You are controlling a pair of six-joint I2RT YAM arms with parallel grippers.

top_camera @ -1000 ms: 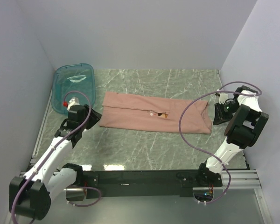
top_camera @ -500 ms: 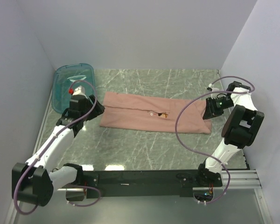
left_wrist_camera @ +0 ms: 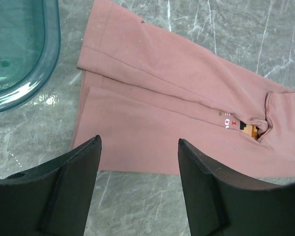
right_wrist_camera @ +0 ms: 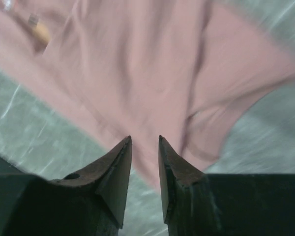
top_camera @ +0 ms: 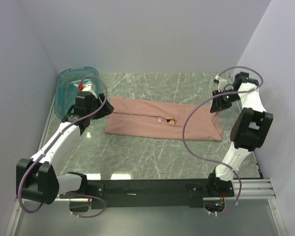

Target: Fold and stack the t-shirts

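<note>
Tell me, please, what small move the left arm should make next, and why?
Probably lower the left gripper onto the left end of the t-shirt and pinch it. Its jaws stand open above that end, holding nothing, and the t-shirt lies flat as a long strip, not yet folded crosswise.

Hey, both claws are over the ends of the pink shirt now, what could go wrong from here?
1. The left claw hangs open over the t-shirt's end beside the teal tub; a drifting grasp could bump its rim.
2. The right claw has its jaws only narrowly apart, so it may pinch just one layer and pull the fold open.
3. The right arm's purple cable loops over the t-shirt and could drag it.
</note>
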